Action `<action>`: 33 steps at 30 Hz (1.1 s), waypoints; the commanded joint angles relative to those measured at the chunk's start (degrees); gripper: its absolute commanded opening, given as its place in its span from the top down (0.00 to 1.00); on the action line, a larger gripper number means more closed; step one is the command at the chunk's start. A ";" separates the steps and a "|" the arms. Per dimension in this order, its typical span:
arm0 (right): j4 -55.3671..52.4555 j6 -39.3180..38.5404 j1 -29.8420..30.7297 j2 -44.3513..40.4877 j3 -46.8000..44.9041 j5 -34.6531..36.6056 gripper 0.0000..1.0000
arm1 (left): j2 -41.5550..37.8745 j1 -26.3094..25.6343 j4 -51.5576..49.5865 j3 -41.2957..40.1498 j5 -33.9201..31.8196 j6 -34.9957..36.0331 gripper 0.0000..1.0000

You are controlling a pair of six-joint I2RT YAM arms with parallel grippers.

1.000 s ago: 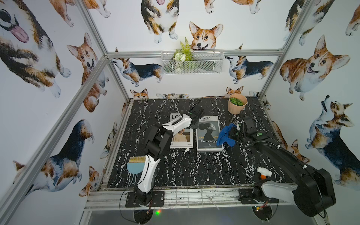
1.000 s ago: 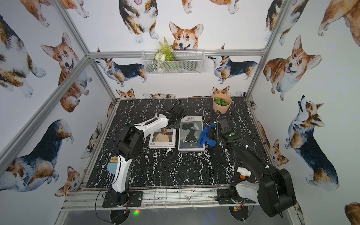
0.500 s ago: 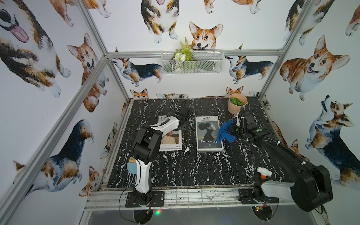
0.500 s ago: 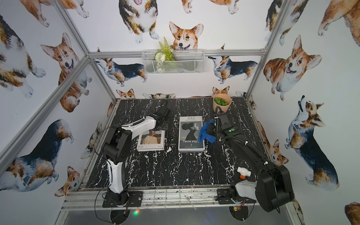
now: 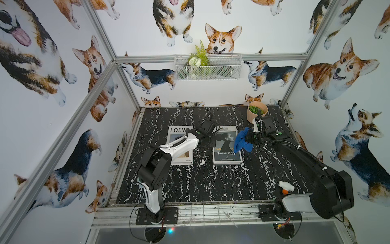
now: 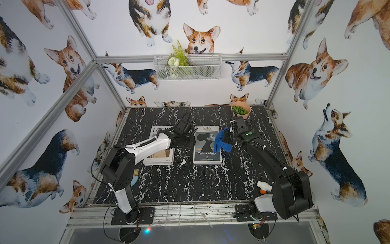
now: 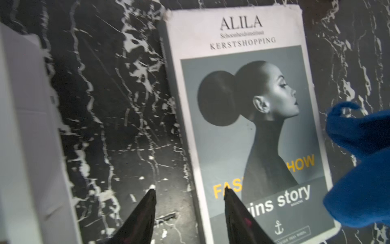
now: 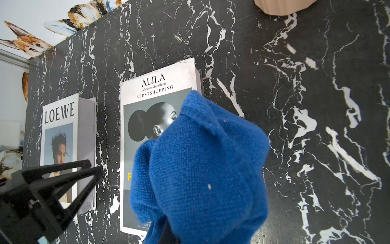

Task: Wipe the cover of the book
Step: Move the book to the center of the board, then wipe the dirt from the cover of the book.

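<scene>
Book (image 5: 226,145) lies mid-frame in a top view; right claw (image 5: 245,140) clamps blue cloth (image 5: 241,146) at its right edge, left claw (image 7: 188,191) gapes empty over its left.

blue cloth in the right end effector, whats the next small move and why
Probably lower the right end effector and drag the blue cloth across the ALILA book toward the open left end effector. The bunched cloth hangs over only the cover's right edge, with the rest of the cover bare.

Arms (image 5: 179,145): black joints, white shells, looped black cables (image 5: 291,145), green dots (image 5: 279,133).
</scene>
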 commanded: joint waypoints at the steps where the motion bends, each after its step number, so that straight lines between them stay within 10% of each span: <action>1: -1.60 0.16 0.09 -0.17 0.49 -0.45 1.00 | 2.33 -0.61 3.19 -0.82 0.99 -4.98 0.44; 13: -3.92 -1.91 1.24 4.32 5.54 -1.10 1.00 | 6.29 -2.06 6.75 -5.78 0.66 -5.58 0.50; 33: -11.73 -0.16 13.96 44.46 34.60 2.49 1.00 | 4.09 -1.97 7.67 -12.72 -1.80 -5.67 0.54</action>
